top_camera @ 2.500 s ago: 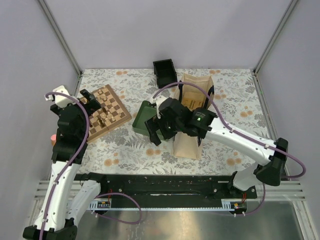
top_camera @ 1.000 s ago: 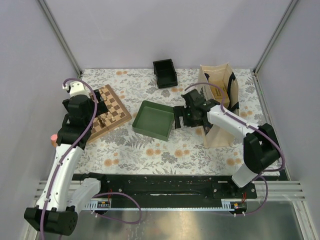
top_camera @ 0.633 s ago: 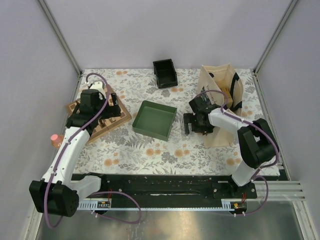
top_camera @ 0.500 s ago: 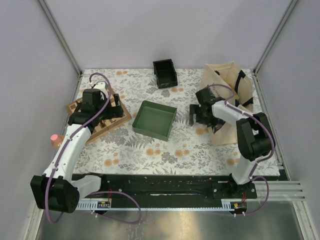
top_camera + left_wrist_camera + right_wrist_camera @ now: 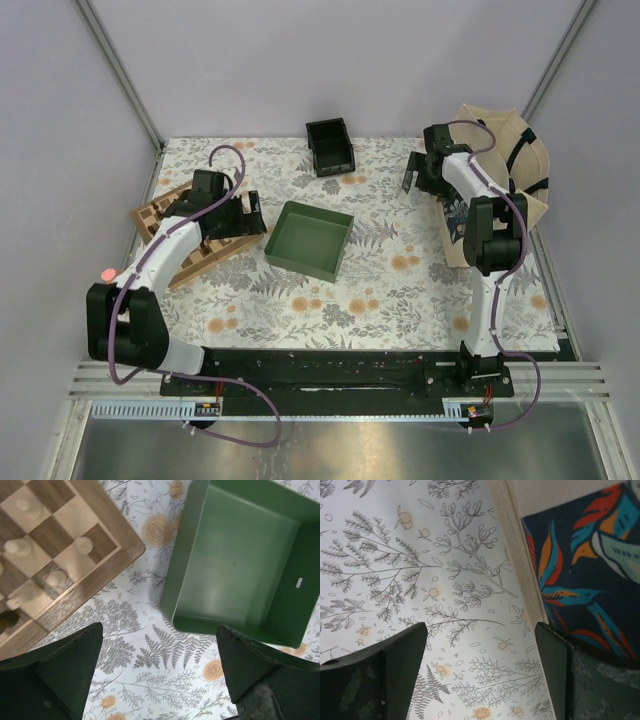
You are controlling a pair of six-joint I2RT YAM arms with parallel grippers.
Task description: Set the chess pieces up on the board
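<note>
Jaws spread wide, the left gripper hung between the board, at left with chess pieces standing on it, and the green tray, its floor bare; the right gripper, also spread, hovered beside the far-right paper bag.

Table under a floral-print cloth. At its left lies a wooden chessboard, set askew, with a green square tray near the middle, just right of the board. A small black box sits at the back edge, and a tan bag along the right side.
</note>
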